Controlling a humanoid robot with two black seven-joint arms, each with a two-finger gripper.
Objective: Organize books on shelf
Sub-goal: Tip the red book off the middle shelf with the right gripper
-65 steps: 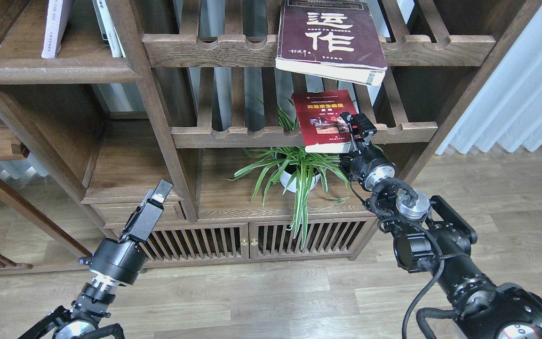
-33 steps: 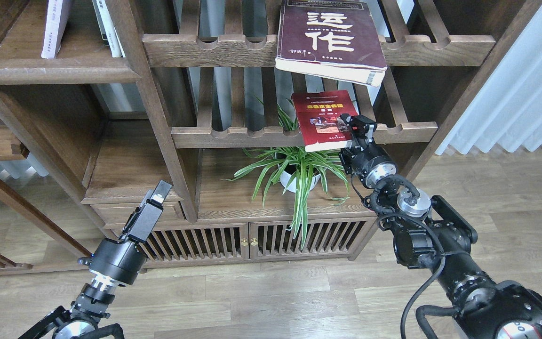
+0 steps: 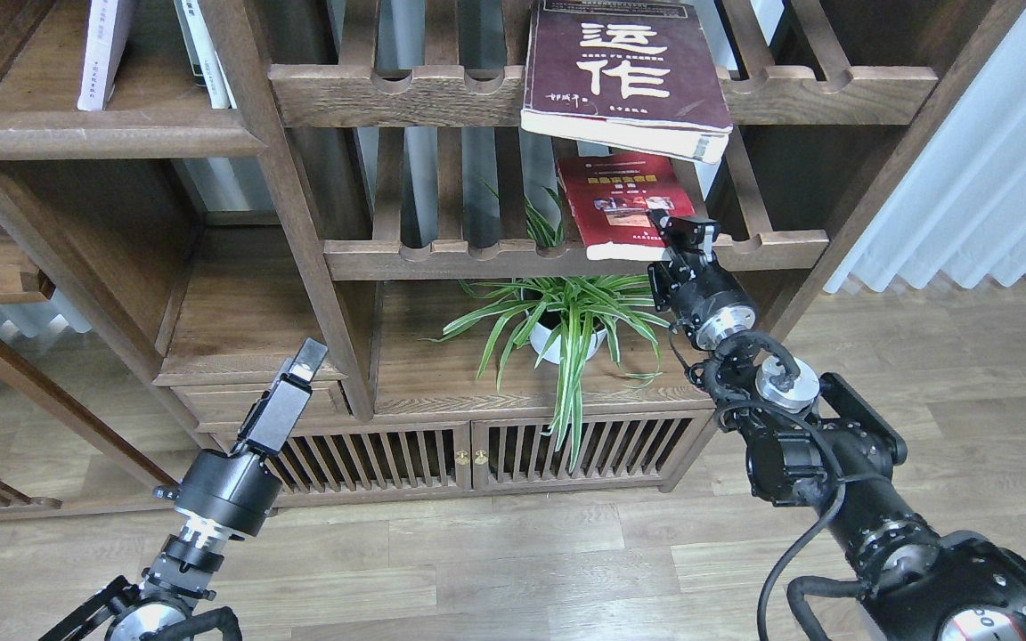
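Since a second ago: red book [image 3: 624, 203] has gone further back onto the slatted rack [image 3: 477, 258], lying flatter, its top edge now tucked under the maroon book [image 3: 627, 76]; right arm reached in with it. Left arm barely shifted.

Near: left gripper [image 3: 299, 378] low at left, in front of the cabinet drawer, fingers pressed together, holding nothing, well apart from all books.

Mid: right gripper [image 3: 678, 233] at the red book's lower right corner, fingers clamped on that corner. Book's front edge sits on the rack's notched rail, overhanging it slightly. Spider plant [image 3: 566, 316] in a white pot directly below, on the cabinet top.

Far: maroon book with big white characters lies on the upper slatted rack, thick page block overhanging the front rail, tilted down toward the right.

Far left: solid shelf [image 3: 112, 133] carries the pale thin book [image 3: 103, 53] standing upright, leaning slightly, with other spines just right of it.
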